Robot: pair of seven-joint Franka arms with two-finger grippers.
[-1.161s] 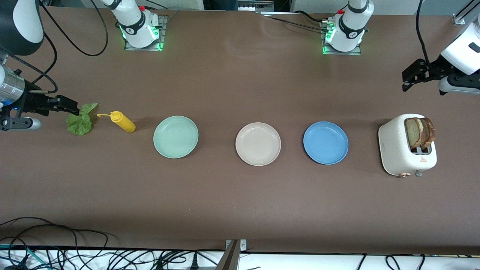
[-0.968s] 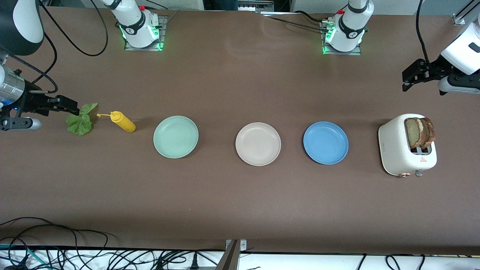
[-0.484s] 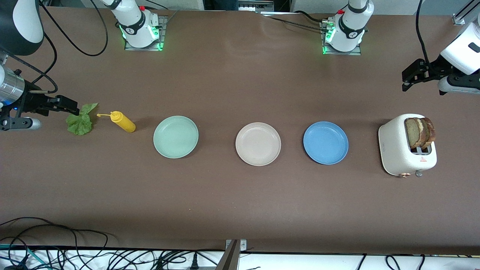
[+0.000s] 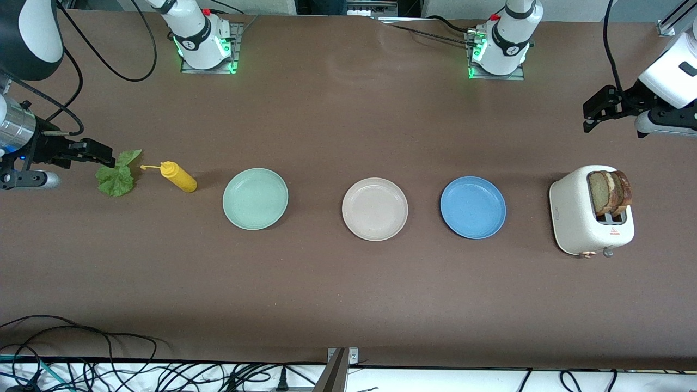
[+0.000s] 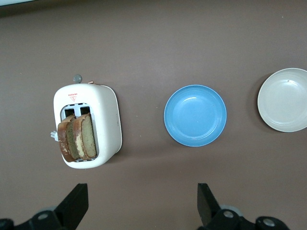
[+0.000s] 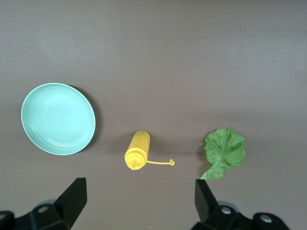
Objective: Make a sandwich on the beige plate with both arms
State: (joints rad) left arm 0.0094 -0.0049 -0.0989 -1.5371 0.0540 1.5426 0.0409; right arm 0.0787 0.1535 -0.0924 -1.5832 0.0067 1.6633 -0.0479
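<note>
Right gripper (image 4: 106,157) spread, empty, raised at the frame's left edge beside the lettuce leaf (image 4: 117,175). Left gripper (image 4: 591,117) spread, upper right, above the toaster (image 4: 582,218) holding the bread slices (image 4: 609,191). Beige plate (image 4: 374,209) centre, bare. Each wrist view shows its fingertips (image 5: 76,201) wide apart.

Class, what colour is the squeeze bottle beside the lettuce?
Yellow squeeze bottle, clearest in the right wrist view.

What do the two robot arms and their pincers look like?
Both arms are glossy white with black joint bands. Each base stands on a metal plate and glows green, with a small red part beside it. The right arm and the left arm trail black cables. The left pincer and right pincer are black, each with two flat fingers.
</note>
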